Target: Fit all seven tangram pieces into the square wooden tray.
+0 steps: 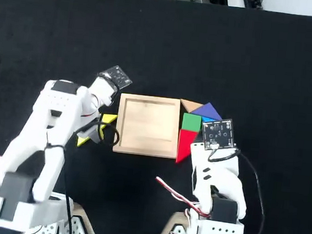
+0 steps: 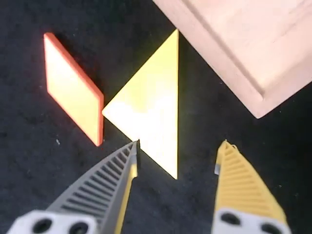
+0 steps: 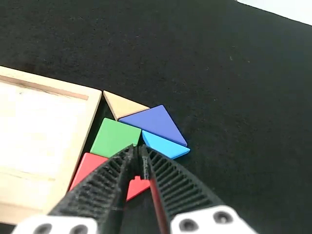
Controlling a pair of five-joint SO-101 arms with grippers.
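From the high view, I am looking down on the tray (image 1: 144,151), which is lying bare in the middle of the worktop (image 1: 261,61). My left arm is leaning over the yellow triangle (image 1: 109,119) just beside one side of the tray. My right arm is standing at the other side, by the green square (image 1: 191,122) and red triangle (image 1: 184,144). The arms are covering both tools here, so I am judging them from the wrist views.

In the left wrist view, my left tool (image 2: 179,146) is hanging spread wide, gripping nothing. The yellow triangle (image 2: 151,109) is lying straight ahead, its near sharp corner sitting between my fingers (image 2: 124,165). Its long edge is running away from me toward the tray (image 2: 234,73) just beyond. One fingertip seems to be touching the triangle's short edge, though I cannot be sure. The parallelogram (image 2: 73,87) is lying just beside the triangle, on the side away from the tray. I am judging this arm the nearer one for the yellow piece, and closing across that long edge is what the pick is calling for.

In the right wrist view, my right tool (image 3: 138,147) is pressed together, pinching nothing. It is hovering over the green square (image 3: 114,137) where it meets the red triangle (image 3: 90,168), both just beside the tray (image 3: 73,89).
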